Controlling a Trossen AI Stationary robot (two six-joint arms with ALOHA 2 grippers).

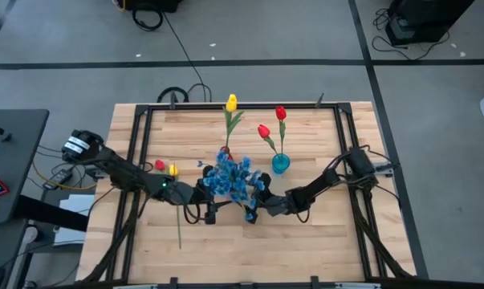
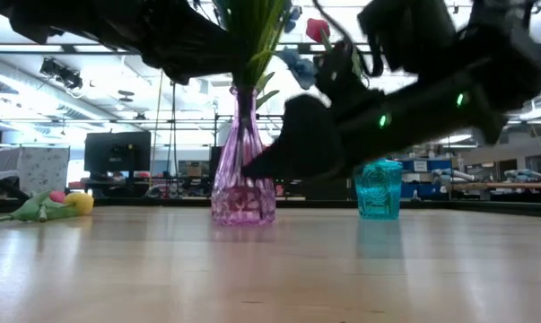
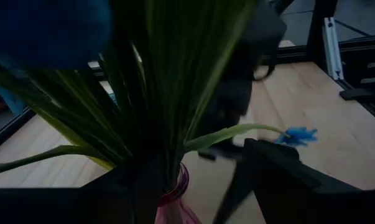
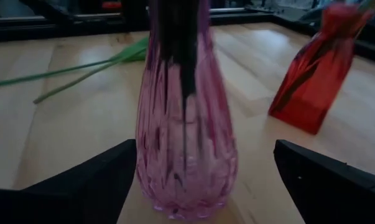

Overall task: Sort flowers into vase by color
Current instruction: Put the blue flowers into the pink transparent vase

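- My right claw (image 1: 252, 210) is at the near side of the pink vase (image 4: 186, 124), fingers (image 4: 81, 180) spread wide apart, one on each side of the glass, not touching it. I hold nothing. I judge it stands this way to steady the vase if it tips.
- My left claw (image 1: 207, 207) is also close, at the other near side of the same vase, by the green stems (image 3: 156, 106). Its jaws look apart w/ the stems about between them; I can't tell if they touch the stems.
- Blue blossoms (image 1: 229, 178) are already in the pink vase, a big bunch above it. One small blue bloom (image 3: 297, 134) hangs out on a bent stem.
- Other flowers: one yellow tulip (image 1: 231, 102) stands tall behind the blue bunch; in which vase its stem sits, I can't tell. Two red tulips (image 1: 272, 122) are in the teal vase (image 1: 281, 163).
- A red vase (image 4: 314, 81) stands near the pink one in my right wrist view.
- Still lying on the table (image 1: 322, 241), left side: a red tulip (image 1: 160, 165) and a yellow one (image 1: 173, 169), heads together, stems toward the near edge. So the task is not finished, I think.
- In the way: the blue bunch is wide and hides the vase mouth from above; both my arms crowd the same spot, so risk of bumping each other or the vase.
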